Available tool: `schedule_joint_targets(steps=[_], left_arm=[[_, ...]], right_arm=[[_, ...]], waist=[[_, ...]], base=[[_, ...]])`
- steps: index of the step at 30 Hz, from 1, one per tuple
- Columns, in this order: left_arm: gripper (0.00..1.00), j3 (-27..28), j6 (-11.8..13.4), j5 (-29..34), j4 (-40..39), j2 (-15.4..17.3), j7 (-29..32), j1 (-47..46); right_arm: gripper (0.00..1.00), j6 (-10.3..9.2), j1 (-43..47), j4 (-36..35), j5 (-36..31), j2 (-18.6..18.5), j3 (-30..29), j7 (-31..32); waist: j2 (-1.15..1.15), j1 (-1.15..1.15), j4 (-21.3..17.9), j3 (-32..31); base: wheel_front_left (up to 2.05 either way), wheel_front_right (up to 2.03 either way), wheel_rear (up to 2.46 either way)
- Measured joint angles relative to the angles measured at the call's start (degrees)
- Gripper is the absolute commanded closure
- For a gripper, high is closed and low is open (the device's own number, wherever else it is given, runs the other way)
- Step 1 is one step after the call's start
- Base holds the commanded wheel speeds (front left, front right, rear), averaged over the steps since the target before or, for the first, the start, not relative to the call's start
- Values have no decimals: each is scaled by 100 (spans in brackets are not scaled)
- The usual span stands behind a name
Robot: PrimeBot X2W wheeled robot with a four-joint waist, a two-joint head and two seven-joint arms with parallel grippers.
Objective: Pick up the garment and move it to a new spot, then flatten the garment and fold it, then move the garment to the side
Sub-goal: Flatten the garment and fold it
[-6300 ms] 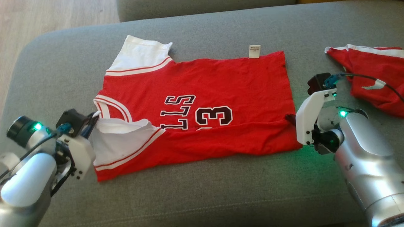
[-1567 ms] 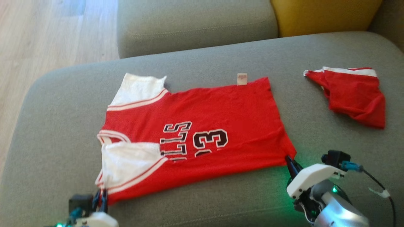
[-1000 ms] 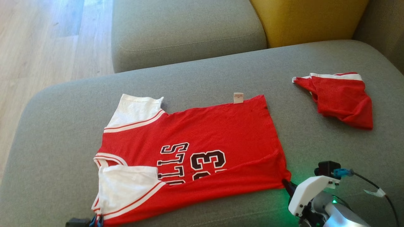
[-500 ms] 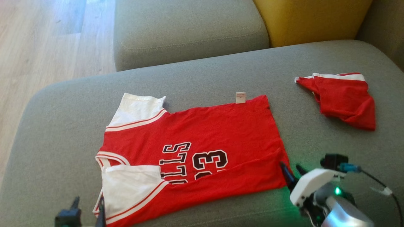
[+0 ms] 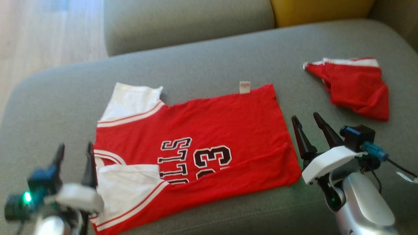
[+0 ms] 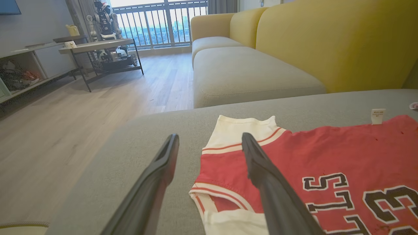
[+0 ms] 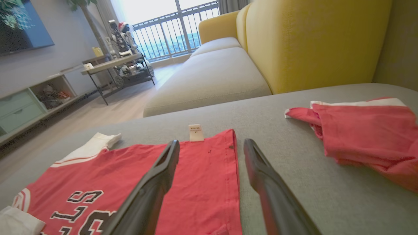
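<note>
Now that both have let go of the near edge, the left pincer [image 5: 75, 145] and right pincer [image 5: 305, 117] hover open and empty at either end of the red jersey [image 5: 209, 124]. It lies flat on the grey sofa seat [image 5: 209, 62], near strip turned up over the numbers [image 5: 212, 156] (a first fold, I'd say). Further folding and the move aside remain; the other red garment [image 5: 356, 88] sits well apart.

Bare cushion [image 5: 294, 88] between jersey [image 5: 212, 120] and red bundle [image 5: 357, 89]
</note>
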Motion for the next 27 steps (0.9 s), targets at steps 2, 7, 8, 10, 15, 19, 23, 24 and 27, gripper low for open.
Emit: schedule_joint_targets(steps=[2, 7, 8, 10, 15, 19, 23, 24, 27], left_arm=[[0, -3, -136, -43, 27, 153, 234, -313], [0, -13, -684, -154, 358, 563, 821, -1488], [0, 63, -798, -397, 480, 558, 980, -1733], [0, 69, -1054, -568, 772, 714, 1291, -2208], [0, 20, -1395, -719, 1483, 1318, 2001, -3257], [0, -266, -1485, -771, 2016, 1605, 2466, -3914], [0, -581, -1488, -832, 2502, 1773, 2793, -4336], [0, -667, -1489, -829, 2615, 1806, 2849, -4416], [0, -954, -1528, -832, 2934, 1916, 3000, -4628]], right_arm=[[0, 0, 125, -375, -223, 81, -92, 162], [0, 0, 15, -1366, -344, 89, -13, 504], [0, 0, -26, -1508, -300, 94, 56, 544], [0, 0, -113, -1750, -205, 99, 175, 561], [0, 0, -451, -2083, -134, 99, 525, 582], [0, 0, -683, -2238, -80, 98, 730, 552], [0, 0, -775, -2301, 10, 96, 779, 488], [0, 0, -775, -2310, 9, 97, 787, 471], [0, 0, -775, -2345, 9, 97, 788, 442]], waist=[[0, 0, -42, 150], [0, 1, -177, 643], [0, 1, -216, 748], [0, 2, -306, 961], [0, 2, -616, 1462], [0, 2, -901, 1797], [0, 2, -1135, 2072], [0, 1, -1182, 2126], [0, 1, -1301, 2269]], base=[[0, 0, 0], [0, 0, 0], [0, 0, 0], [0, 0, 0], [0, 0, 0], [0, 0, 0], [0, 0, 0], [0, 0, 0], [0, 0, 0]])
